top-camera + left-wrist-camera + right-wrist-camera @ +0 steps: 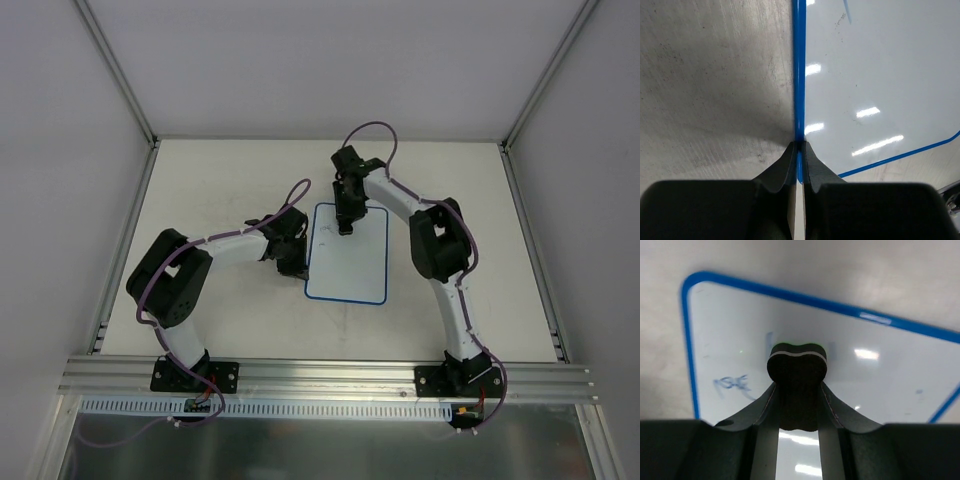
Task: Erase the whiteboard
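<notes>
The whiteboard (350,270) lies flat mid-bench (220,180), with bare pale surface open on every side and grey walls beyond. The left hand (297,262) is pinched tight on its left blue rim. The right hand (345,222), part-open, clasps a dark eraser (797,362) over the far end of the board's white face, which is glossy and round-cornered, with faint blue scribbles.

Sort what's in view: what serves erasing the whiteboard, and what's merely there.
For the job:
whiteboard
its pen marks
eraser, held by the right gripper
left gripper, pinching the board's rim

Merely there:
table
aluminium rail
grey walls
</notes>
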Controlling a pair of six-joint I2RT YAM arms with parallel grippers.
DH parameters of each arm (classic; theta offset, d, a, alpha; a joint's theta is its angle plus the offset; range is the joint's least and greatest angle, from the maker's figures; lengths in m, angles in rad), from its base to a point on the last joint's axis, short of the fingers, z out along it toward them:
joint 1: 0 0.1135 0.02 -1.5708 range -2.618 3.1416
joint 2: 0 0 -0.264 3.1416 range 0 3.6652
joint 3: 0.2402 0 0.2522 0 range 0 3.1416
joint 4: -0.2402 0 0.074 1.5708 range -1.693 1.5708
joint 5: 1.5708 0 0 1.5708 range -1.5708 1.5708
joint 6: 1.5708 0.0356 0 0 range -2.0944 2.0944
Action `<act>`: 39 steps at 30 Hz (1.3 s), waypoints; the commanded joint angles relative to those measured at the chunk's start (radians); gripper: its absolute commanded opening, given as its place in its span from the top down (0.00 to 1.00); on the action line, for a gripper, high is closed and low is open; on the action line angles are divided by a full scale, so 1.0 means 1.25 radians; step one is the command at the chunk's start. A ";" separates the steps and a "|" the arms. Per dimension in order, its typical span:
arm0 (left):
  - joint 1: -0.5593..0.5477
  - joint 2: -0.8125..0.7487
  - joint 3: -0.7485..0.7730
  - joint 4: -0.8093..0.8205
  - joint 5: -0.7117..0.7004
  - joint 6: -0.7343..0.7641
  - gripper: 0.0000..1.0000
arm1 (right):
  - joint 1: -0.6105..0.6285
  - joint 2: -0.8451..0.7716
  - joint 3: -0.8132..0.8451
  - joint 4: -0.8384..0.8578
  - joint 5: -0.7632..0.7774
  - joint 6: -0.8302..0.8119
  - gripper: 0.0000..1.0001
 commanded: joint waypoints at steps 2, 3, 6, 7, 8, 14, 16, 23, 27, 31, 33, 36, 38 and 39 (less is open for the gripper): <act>0.002 0.059 -0.070 -0.138 -0.090 0.036 1.00 | -0.150 -0.042 -0.091 -0.068 0.081 0.042 1.00; 0.003 0.055 -0.073 -0.138 -0.089 0.036 1.00 | -0.160 -0.048 -0.098 -0.069 0.092 0.039 1.00; 0.002 0.044 -0.072 -0.139 -0.091 0.034 1.00 | -0.171 -0.070 -0.120 -0.068 0.093 0.016 1.00; 0.002 0.038 -0.070 -0.139 -0.091 0.034 1.00 | -0.171 -0.076 -0.128 -0.067 0.088 0.012 1.00; 0.003 0.038 -0.067 -0.139 -0.090 0.031 1.00 | -0.169 -0.079 -0.136 -0.066 0.081 0.012 1.00; 0.002 0.045 -0.028 -0.139 -0.078 0.029 0.79 | -0.151 -0.133 -0.293 -0.009 0.053 0.034 1.00; 0.002 0.051 -0.018 -0.139 -0.077 0.029 0.76 | -0.148 -0.168 -0.369 0.023 0.045 0.042 1.00; 0.003 0.085 -0.009 -0.139 -0.067 0.036 0.71 | -0.117 -0.254 -0.497 0.068 0.038 0.045 1.00; 0.003 0.097 -0.017 -0.139 -0.070 0.039 0.99 | -0.068 -0.290 -0.503 0.092 0.030 0.010 1.00; 0.003 0.101 -0.024 -0.139 -0.075 0.041 1.00 | 0.005 -0.286 -0.462 0.094 0.027 -0.050 1.00; 0.003 0.101 -0.027 -0.139 -0.080 0.042 1.00 | 0.048 -0.270 -0.442 0.094 0.028 -0.071 1.00; 0.003 0.098 -0.032 -0.139 -0.083 0.041 1.00 | 0.090 -0.241 -0.405 0.092 0.006 -0.104 1.00; 0.003 0.096 -0.034 -0.139 -0.085 0.039 1.00 | 0.107 -0.226 -0.384 0.092 -0.005 -0.112 1.00; 0.003 0.094 -0.034 -0.138 -0.085 0.039 1.00 | 0.122 -0.220 -0.377 0.090 -0.014 -0.112 1.00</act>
